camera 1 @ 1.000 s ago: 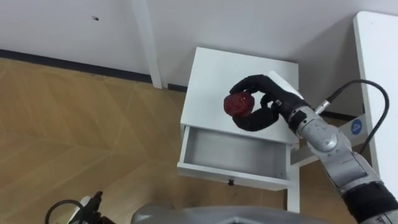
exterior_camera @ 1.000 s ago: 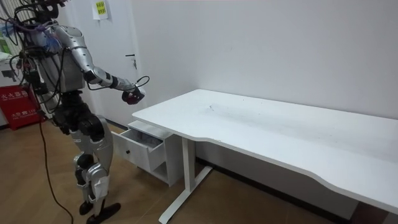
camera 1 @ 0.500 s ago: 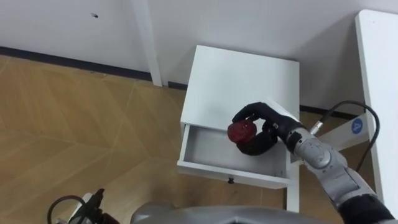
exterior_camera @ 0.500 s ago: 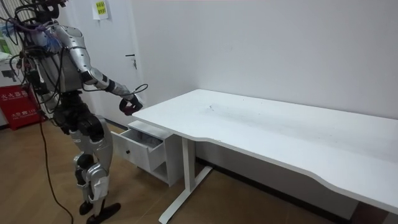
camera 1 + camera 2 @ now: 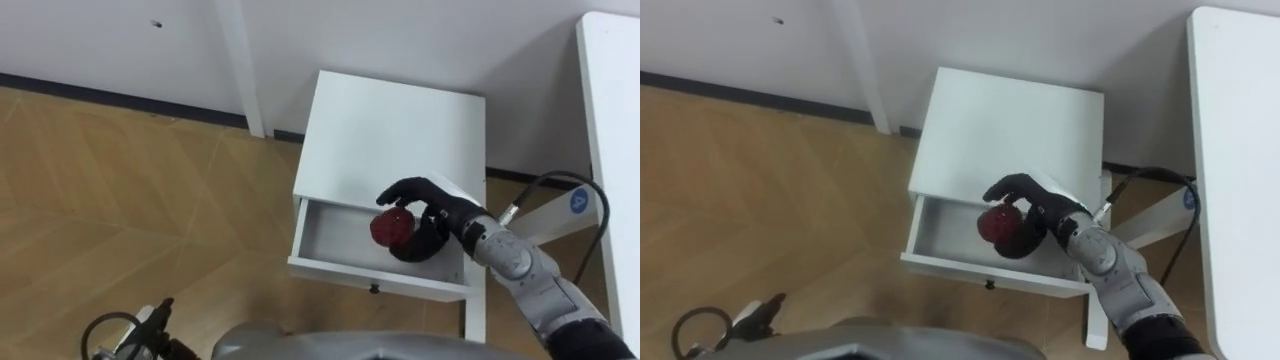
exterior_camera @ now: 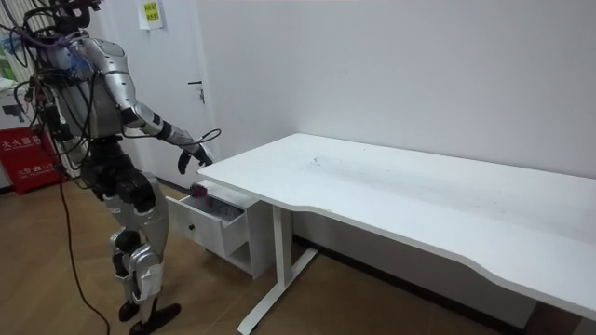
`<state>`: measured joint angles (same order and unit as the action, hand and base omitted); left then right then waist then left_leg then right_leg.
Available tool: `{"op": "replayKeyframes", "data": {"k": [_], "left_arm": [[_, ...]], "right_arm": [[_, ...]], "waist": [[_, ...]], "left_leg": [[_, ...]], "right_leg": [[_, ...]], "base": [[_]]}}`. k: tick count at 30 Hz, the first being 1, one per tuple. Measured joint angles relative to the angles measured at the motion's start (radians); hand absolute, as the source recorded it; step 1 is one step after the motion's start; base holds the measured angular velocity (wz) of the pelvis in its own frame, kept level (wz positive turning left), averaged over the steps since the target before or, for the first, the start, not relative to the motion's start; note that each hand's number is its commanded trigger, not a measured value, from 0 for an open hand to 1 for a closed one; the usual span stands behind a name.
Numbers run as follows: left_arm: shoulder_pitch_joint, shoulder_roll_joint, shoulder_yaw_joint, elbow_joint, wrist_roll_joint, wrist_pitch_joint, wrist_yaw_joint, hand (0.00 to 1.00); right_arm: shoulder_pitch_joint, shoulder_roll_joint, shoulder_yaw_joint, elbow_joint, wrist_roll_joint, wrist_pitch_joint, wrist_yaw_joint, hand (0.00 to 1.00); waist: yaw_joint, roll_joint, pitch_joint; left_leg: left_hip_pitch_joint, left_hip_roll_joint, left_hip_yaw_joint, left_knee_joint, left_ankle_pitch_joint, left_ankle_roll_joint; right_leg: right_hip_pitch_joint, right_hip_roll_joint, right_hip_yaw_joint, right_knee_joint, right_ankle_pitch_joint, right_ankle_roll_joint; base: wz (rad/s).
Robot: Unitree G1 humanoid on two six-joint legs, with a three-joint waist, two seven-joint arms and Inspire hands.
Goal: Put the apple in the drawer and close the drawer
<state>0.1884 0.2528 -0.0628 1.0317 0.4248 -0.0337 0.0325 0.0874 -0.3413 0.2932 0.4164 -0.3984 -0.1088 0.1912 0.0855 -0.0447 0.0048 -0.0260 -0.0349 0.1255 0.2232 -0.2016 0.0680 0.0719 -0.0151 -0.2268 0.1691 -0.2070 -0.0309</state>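
Room view: right hand [image 6: 192, 158] hangs above the open drawer [image 6: 216, 207] with fingers spread and slack. The apple [image 6: 198, 191] sits clear below it, at drawer level, so the hand is not gripping it.

Eye views look straight down, so the apple [image 5: 389, 229] shows in the gap between the thumb and the fingers of the right hand [image 5: 440, 214]. It lies over the middle of the drawer [image 5: 340, 238]. Contact can't be judged from that angle, so the room view decides it. Whether the apple is already resting on the drawer floor or just above it can't be told.

Progress, as a judgement:
- Apple is at or in the drawer, so step one is done or nearly so.
- Drawer is fully pulled out of the white cabinet [image 5: 400, 120], and its knob [image 5: 373, 290] is untouched. Closing it is all that's left.
- The hand has to clear the drawer first, then push the front panel in.

Writing:
- Yellow notice on the door [image 6: 149, 12], too small to read.
- Red box [image 6: 24, 149] at the room view's left, with pale characters that aren't legible.
- Round blue tag [image 5: 577, 201] on the white desk's [image 5: 612, 110] leg, mark unreadable.
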Motion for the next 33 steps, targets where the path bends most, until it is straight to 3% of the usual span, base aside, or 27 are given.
{"op": "replayKeyframes", "data": {"k": [20,25,29,31,32,33], "left_arm": [[0.0,-0.006,-0.001,0.0,-0.001,0.0,0.014,0.0],[0.024,-0.013,0.003,0.009,-0.007,0.001,0.028,0.0],[0.043,-0.038,0.032,0.013,-0.02,0.001,0.042,0.0],[0.047,-0.059,0.069,0.021,-0.02,0.001,0.043,0.0],[0.05,-0.07,0.093,0.023,-0.02,0.0,0.043,0.0],[0.051,-0.077,0.112,0.026,-0.022,0.0,0.043,0.0]], "right_arm": [[0.006,0.006,-0.001,0.033,0.006,0.0,-0.03,0.0],[0.025,0.031,-0.019,0.107,0.038,0.0,-0.064,0.0],[0.026,0.072,-0.117,0.293,0.116,-0.015,-0.15,0.0],[0.04,0.079,-0.19,0.374,0.151,-0.02,-0.198,0.0],[0.064,0.077,-0.242,0.41,0.18,-0.021,-0.224,0.0],[0.081,0.074,-0.3,0.451,0.207,-0.02,-0.251,0.0]], "waist": [[0.0,-0.004,-0.0006],[-0.01,-0.004,-0.0001],[-0.025,0.004,0.0007],[-0.035,0.014,0.0011],[-0.042,0.021,-0.0024],[-0.053,0.038,-0.0055]], "left_leg": [[0.001,0.0,0.003,0.001,0.0,0.0],[0.008,0.0,0.003,-0.001,-0.001,0.001],[0.019,-0.001,-0.002,0.002,-0.004,0.005],[0.012,-0.005,-0.007,0.027,-0.017,0.011],[0.003,-0.013,-0.005,0.044,-0.033,0.02],[0.0,-0.014,0.008,0.059,-0.044,0.027]], "right_leg": [[0.0,-0.001,0.002,0.001,0.0,0.0],[0.011,-0.001,0.001,0.0,0.0,0.0],[0.024,-0.005,-0.018,0.005,0.0,0.001],[0.023,-0.012,-0.025,0.029,-0.013,0.013],[-0.002,-0.025,-0.027,0.09,-0.037,0.03],[-0.059,-0.045,-0.027,0.225,-0.057,0.06]], "base": [[0.0],[0.01],[0.08],[0.13],[0.12],[0.11]]}}
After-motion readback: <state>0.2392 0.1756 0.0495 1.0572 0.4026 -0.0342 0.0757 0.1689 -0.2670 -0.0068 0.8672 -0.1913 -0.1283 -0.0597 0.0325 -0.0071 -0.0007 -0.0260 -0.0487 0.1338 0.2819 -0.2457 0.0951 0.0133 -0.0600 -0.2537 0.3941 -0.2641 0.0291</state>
